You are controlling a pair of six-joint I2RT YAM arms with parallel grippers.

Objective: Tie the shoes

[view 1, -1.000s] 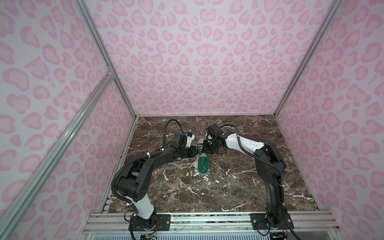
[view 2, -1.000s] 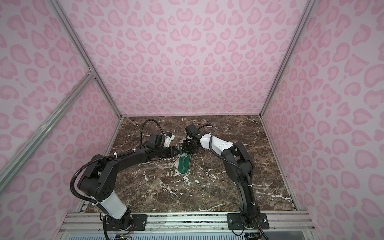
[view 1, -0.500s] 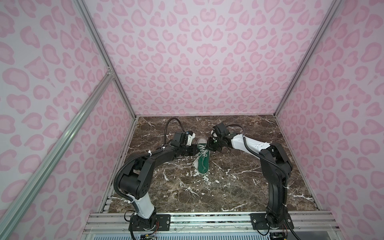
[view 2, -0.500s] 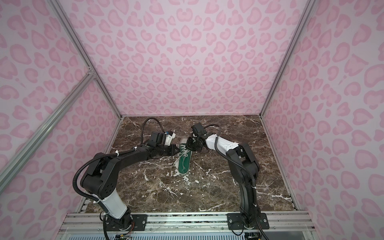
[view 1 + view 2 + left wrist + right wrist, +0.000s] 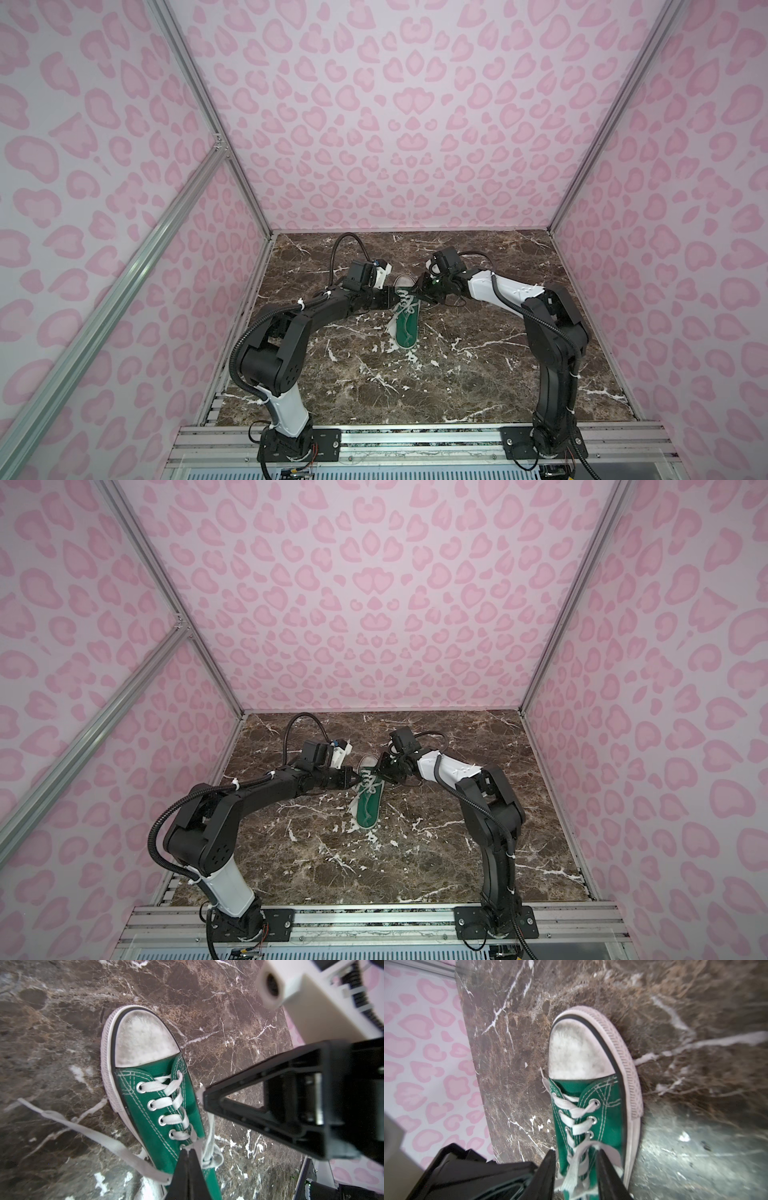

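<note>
One change: the right gripper [image 5: 575, 1160] has just parted its fingers [image 5: 548, 1167] narrowly around the laces [image 5: 571, 1105] while the left gripper [image 5: 188, 1156] stays pinched on them, over the green shoe [image 5: 406, 328] lying centrally, toe far, so tying seems unfinished.

Shoe [image 5: 406, 330] lies between left hand [image 5: 394, 297] and right hand [image 5: 418, 296].

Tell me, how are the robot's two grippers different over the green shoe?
The left gripper is shut, tips pressed together; the right gripper stands open. The left gripper seems to pinch the white laces; the right gripper only has laces passing loosely through its gap. The left gripper reaches the green sneaker from the left in both top views, the right gripper from the right. Both are black, near the upper eyelets.
</note>
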